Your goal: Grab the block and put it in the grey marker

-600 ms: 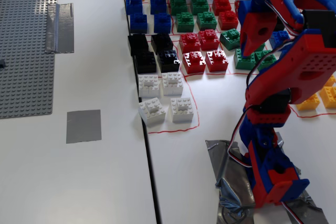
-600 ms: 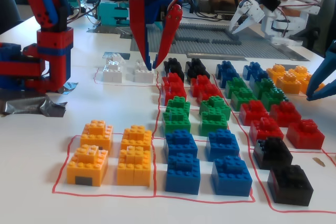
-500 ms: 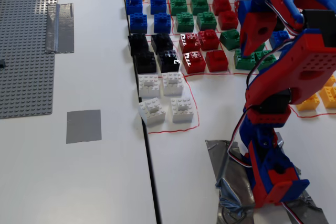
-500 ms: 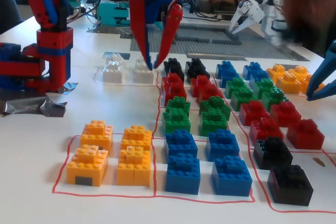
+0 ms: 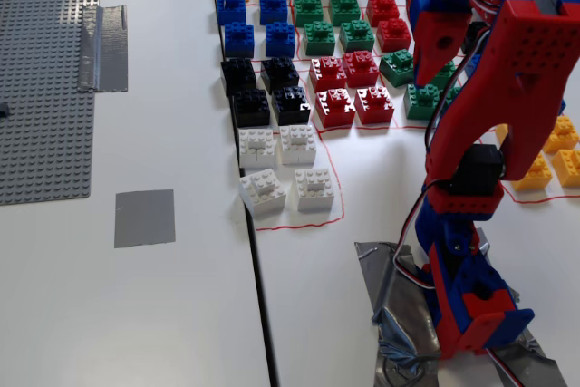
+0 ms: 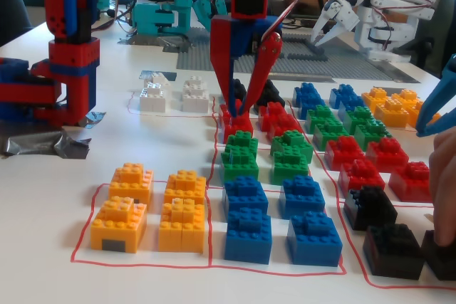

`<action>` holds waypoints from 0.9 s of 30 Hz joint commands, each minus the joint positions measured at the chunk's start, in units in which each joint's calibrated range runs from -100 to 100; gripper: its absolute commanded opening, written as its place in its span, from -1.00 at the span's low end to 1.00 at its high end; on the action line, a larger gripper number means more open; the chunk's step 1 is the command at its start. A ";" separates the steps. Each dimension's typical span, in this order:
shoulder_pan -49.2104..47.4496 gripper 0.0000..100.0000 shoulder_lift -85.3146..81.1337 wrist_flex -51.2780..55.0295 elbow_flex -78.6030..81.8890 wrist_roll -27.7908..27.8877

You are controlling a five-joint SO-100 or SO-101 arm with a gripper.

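Note:
Several black bricks stand in two rows between the blue and white bricks; two of them show behind the gripper in the other fixed view. The grey marker is a flat dark-grey patch left of the white bricks; in the other fixed view it shows behind the white bricks. My red gripper is open and empty. It hangs tip-down just over the red bricks, in front of the black ones, touching none. In the first fixed view the gripper is at the upper right.
A grey studded baseplate with a silver tape strip lies at the left. Red, green, blue, orange and white bricks crowd the table. More black bricks and another arm's blue claw are at the right. Other arms stand behind.

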 commanded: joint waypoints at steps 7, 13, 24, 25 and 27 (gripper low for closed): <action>-6.06 -1.00 -7.81 3.98 -2.54 -2.54; -12.73 -1.00 -11.78 4.87 -0.27 -3.81; -21.37 -0.51 -13.67 5.12 3.18 -3.76; -21.66 -0.51 -13.51 4.96 3.27 -3.91; -22.05 -0.51 -13.10 4.63 3.63 -4.20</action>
